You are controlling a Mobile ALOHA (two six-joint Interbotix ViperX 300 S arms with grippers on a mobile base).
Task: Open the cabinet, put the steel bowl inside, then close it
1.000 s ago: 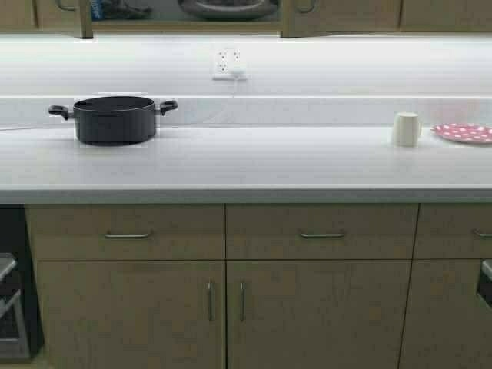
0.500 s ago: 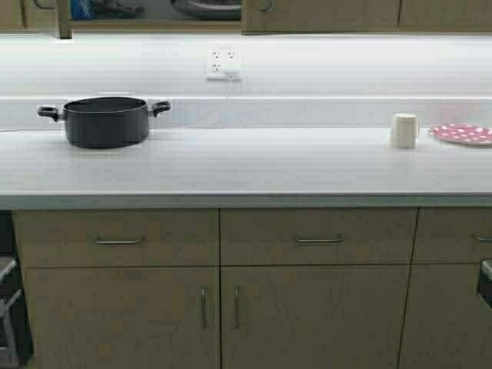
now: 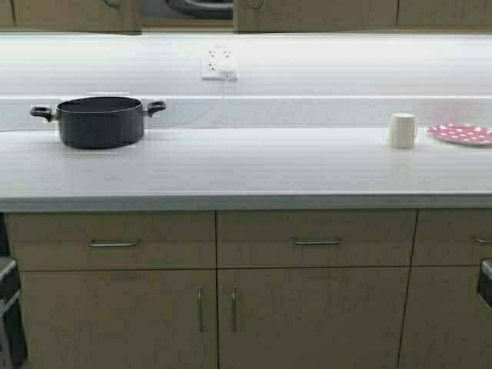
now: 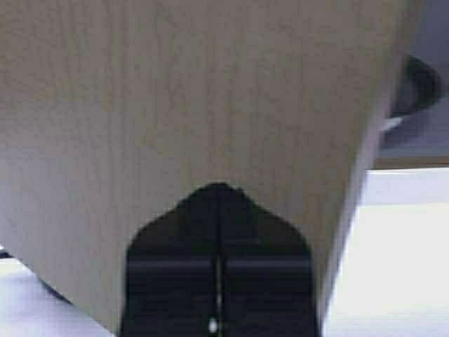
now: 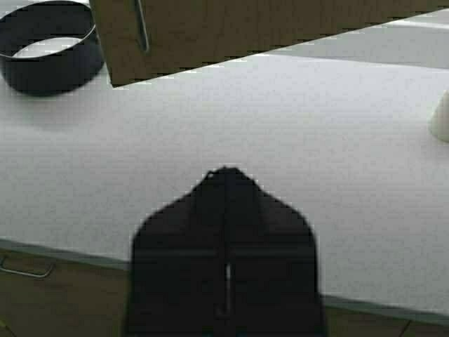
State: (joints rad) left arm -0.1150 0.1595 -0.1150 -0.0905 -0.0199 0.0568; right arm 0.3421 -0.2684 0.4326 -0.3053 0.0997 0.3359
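Cabinet: hangs along the upper edge of the high view above the lit backsplash; only the lower strip of its tan doors shows, with a narrow dark gap between 2 of them.
Steel bowl: sits on the shelf inside that gap, only its lower curve visible, wide axis running left to right; which way its opening faces cannot be told.
Left gripper: fingers pressed together with nothing between them, tips right up against the flat face of a cabinet door; a dark rounded edge shows past the door's side.
Right gripper: fingers likewise closed on nothing, held above the countertop, tips pointing toward the door edge and its bar handle.
Black pot: upright at the left of the counter, its 2 handles pointing left and right.
White cup: upside down at the right, just beside the pink dotted plate.
Wall outlet: on the backsplash, below the gap.
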